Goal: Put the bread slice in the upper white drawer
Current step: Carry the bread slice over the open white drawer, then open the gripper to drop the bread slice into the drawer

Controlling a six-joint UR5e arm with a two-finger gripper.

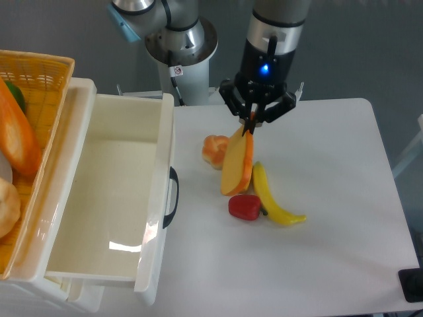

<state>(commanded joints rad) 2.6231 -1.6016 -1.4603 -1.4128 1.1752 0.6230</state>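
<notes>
While the bread slice [238, 165] dangles pinched by its top edge in my end effector [253, 127], it hides part of the bun [213, 149] at its 9 o'clock. Basket [39, 79] is cut off at left. Upper white drawer [112, 198] sits open on the white surface [330, 224], grey wall behind.

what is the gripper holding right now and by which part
The gripper holds the bread slice, pinched at its top edge, so the slice hangs down on edge above the table, near the banana.
</notes>
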